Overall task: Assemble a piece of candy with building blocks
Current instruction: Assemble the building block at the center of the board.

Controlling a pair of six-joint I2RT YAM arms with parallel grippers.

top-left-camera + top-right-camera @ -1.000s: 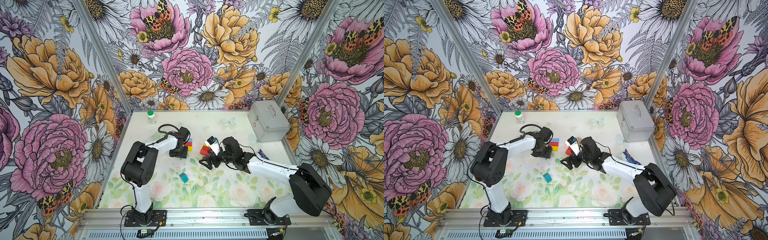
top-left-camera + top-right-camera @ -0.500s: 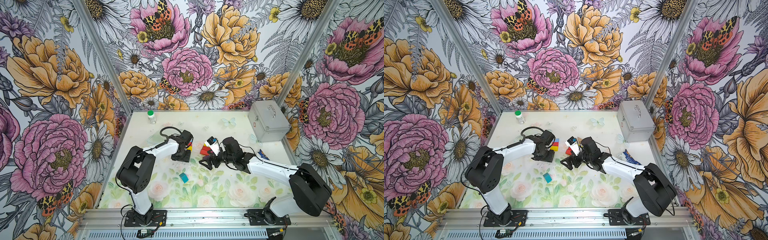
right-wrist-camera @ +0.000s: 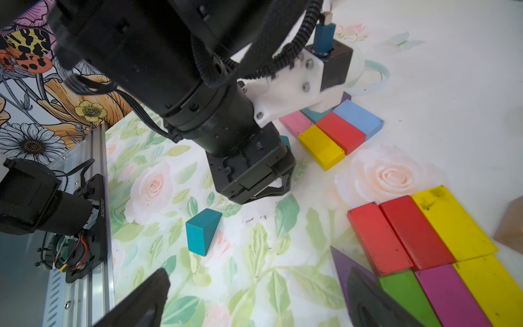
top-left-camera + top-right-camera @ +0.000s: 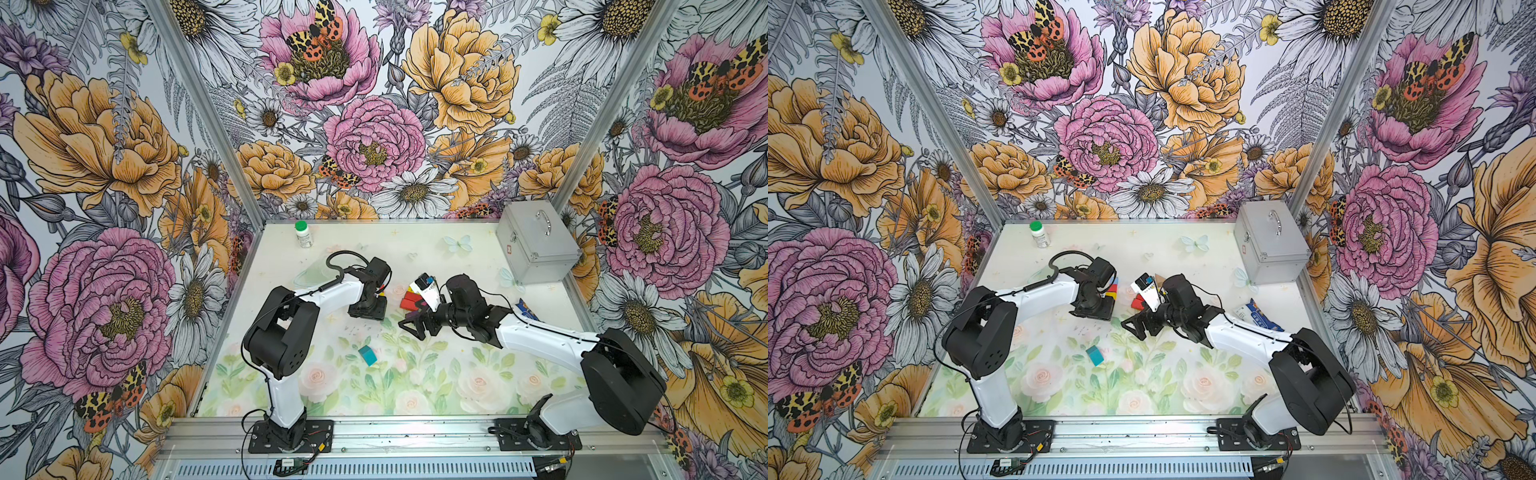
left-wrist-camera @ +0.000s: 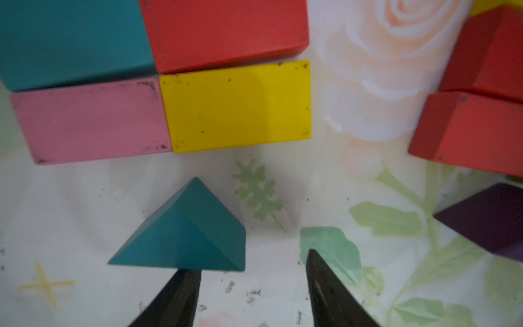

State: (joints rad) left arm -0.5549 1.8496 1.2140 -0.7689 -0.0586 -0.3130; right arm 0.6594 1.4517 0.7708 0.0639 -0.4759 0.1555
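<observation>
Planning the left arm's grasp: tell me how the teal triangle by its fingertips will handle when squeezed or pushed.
The teal triangle looks solid and hard-edged, so probably stiff. Its sloped faces may slip from a pinch. Sitting flat, it should slide rather than roll.

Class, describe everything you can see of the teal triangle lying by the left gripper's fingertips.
The teal triangle is a small triangular prism, evenly painted matte teal, wood-like, with crisp edges. It lies loose on the floral table, one corner pointing toward the pink brick and yellow brick, with bare table between. One finger of the open left gripper meets its near edge; whether they actually touch is unclear. The triangle is not between the fingers.
</observation>
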